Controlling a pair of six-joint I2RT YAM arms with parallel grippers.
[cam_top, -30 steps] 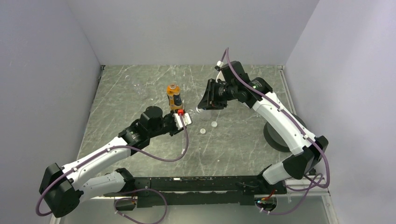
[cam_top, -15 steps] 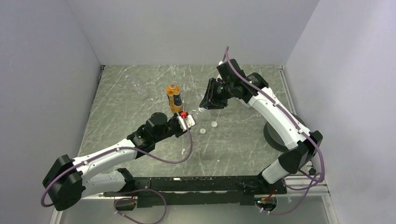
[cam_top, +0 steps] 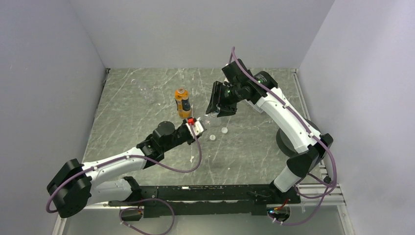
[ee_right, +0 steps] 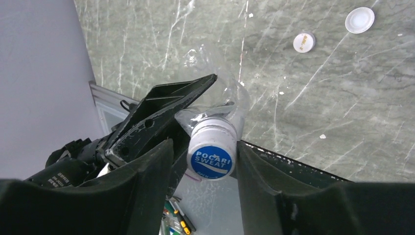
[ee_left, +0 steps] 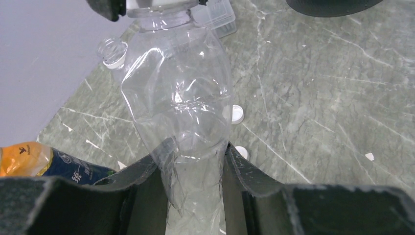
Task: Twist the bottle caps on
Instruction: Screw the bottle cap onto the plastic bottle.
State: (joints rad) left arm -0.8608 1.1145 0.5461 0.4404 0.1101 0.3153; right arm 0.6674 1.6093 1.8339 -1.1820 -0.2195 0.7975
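Observation:
My left gripper is shut on the lower body of a crumpled clear bottle and holds it off the table. The bottle's neck carries a white cap with a blue top. My right gripper stands open around this cap, with a gap at its left finger and its right finger close beside the cap. From above, both grippers meet at mid-table. The orange bottle stands upright just behind them. Two loose white caps lie on the table nearby.
A large black disc lies on the right under my right arm. Another clear bottle with an open neck and a flat clear box lie further back. Grey walls close in three sides.
The right gripper's jaws have widened around the blue-topped cap and its wrist has turned. The left arm has pushed the clear bottle a little toward it.

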